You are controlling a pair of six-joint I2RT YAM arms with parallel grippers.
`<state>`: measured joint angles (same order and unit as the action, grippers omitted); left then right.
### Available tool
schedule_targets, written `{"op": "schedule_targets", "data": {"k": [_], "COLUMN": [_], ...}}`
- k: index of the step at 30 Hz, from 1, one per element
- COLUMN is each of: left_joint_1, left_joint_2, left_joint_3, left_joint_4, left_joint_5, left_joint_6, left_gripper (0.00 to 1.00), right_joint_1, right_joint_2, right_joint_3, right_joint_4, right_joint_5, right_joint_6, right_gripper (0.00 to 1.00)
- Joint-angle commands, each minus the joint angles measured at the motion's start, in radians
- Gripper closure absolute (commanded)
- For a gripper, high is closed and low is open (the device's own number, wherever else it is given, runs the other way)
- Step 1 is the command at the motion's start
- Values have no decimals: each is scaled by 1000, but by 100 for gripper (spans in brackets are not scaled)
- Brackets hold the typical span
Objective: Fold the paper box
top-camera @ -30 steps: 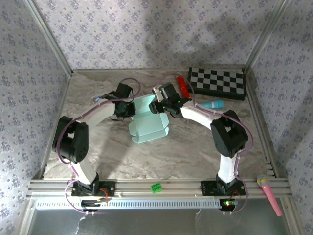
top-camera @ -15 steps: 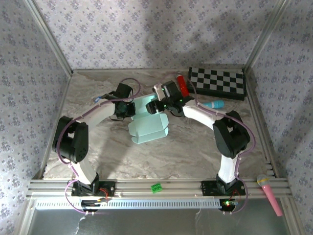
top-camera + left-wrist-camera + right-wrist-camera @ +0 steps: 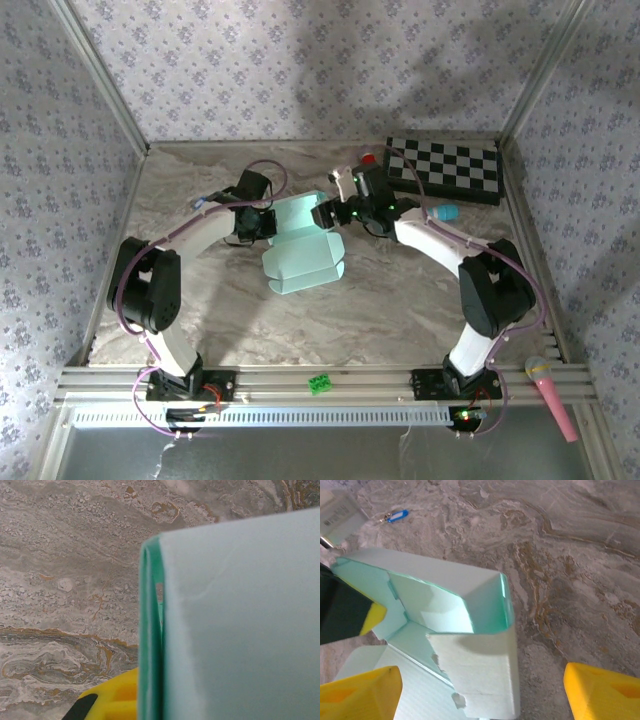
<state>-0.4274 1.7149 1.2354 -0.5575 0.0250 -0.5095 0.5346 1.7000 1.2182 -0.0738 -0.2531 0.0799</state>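
Paper box (image 3: 305, 265): mint card, partly folded, mid-table on marble table (image 3: 380, 300). Near panel lies flat, far walls raised. Left gripper (image 3: 262, 224) pinches raised left wall, yellow finger (image 3: 112, 700) against card edge. Right gripper (image 3: 480, 692) spread wide, clear of card, above box's right end. Beyond: teal microphone (image 3: 441, 213), checkerboard (image 3: 445, 168) in far-right corner.

Checkerboard (image 3: 443, 168) far right, teal microphone (image 3: 444, 213) near it, perhaps a blue key-tag (image 3: 395, 516).
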Motion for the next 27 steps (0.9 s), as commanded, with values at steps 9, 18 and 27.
{"op": "schedule_targets", "data": {"k": [9, 18, 27], "left_joint_1": [3, 1, -2], "left_joint_2": [2, -6, -9], "left_joint_3": [24, 22, 23], "left_joint_4": [-15, -13, -13], "left_joint_5": [-4, 4, 7], "left_joint_6": [0, 3, 6], "left_gripper": [100, 100, 100], "right_joint_1": [-62, -77, -70], "right_joint_2": [-9, 68, 139], "right_joint_3": [-77, 3, 88], "right_joint_4": [71, 55, 14], "right_joint_5": [-121, -112, -145], "right_joint_6": [33, 19, 0], "right_gripper": [27, 35, 40]}}
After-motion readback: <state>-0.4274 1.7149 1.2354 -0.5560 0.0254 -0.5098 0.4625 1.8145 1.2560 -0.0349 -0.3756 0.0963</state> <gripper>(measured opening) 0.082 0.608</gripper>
